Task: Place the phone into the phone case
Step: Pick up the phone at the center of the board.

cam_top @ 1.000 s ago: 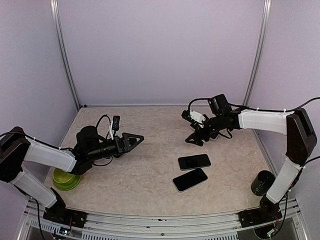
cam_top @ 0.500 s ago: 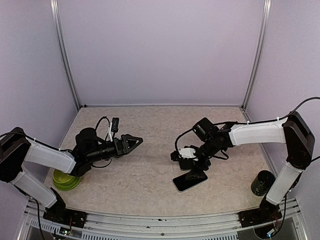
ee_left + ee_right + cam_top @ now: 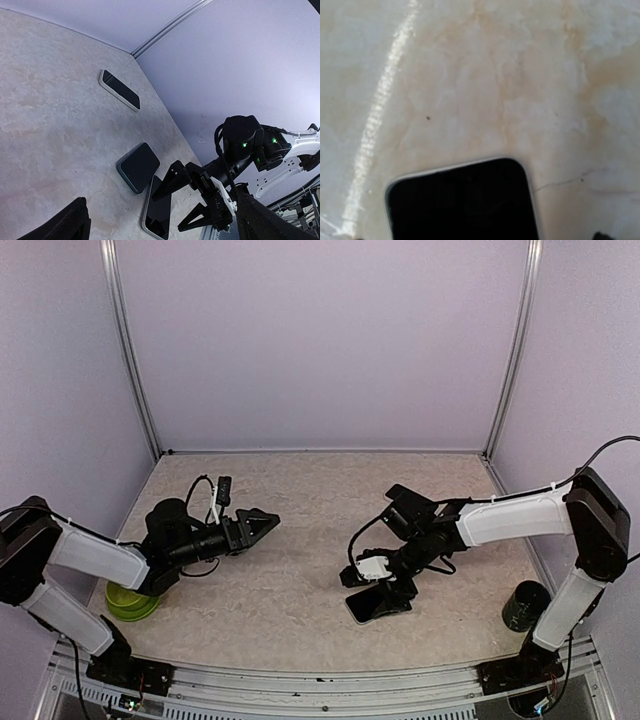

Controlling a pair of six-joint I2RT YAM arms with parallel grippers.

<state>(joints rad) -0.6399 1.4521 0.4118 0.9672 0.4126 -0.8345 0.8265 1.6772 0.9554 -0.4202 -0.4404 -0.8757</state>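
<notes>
Nothing is seated yet: the phone (image 3: 366, 608) lies flat on the bench (image 3: 300, 575), low and right of centre, with the phone case (image 3: 139, 166) just beside it. The right gripper (image 3: 380, 586) is held spread over the phone, grasping nothing; the left gripper (image 3: 262, 523) is spread too, at mid-left. A green bowl (image 3: 128, 598) and a dark cup (image 3: 524, 605) are set at the lower corners, obstructing nothing.

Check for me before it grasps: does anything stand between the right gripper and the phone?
Nothing visible does. The right gripper hangs open just above the phone, and the phone case lies right beside the phone.
</notes>
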